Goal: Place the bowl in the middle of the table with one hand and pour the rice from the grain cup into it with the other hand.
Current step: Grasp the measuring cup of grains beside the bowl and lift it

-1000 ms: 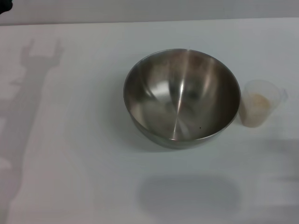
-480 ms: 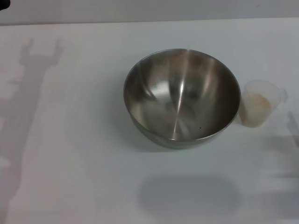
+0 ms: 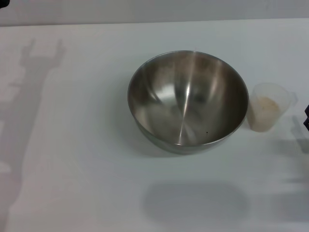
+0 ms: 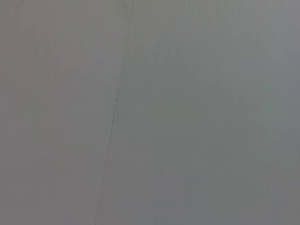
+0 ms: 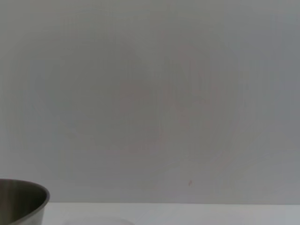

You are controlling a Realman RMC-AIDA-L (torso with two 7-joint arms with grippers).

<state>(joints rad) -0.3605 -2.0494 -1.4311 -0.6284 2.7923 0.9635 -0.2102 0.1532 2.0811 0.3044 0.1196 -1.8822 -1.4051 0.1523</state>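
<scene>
The stainless-steel bowl (image 3: 188,101) stands upright and empty on the white table (image 3: 72,159), near its middle. Its rim (image 5: 23,199) also shows in a corner of the right wrist view. The translucent grain cup (image 3: 268,107) stands just right of the bowl, close to it, with pale rice (image 3: 266,105) inside. A dark piece of my right gripper (image 3: 306,119) pokes in at the right edge, a little right of the cup and not touching it. A dark sliver of my left arm (image 3: 3,4) sits in the far left corner, well away from the bowl.
Shadows of the arms lie on the table at the left (image 3: 34,82) and at the right beside the cup (image 3: 294,145). The left wrist view holds only a plain grey surface (image 4: 187,112). A pale wall (image 5: 150,93) fills the right wrist view.
A dark piece of my right gripper has come into view at the right edge beside the cup. The sliver of my left arm has drawn further into the corner. Bowl and cup have not moved.
</scene>
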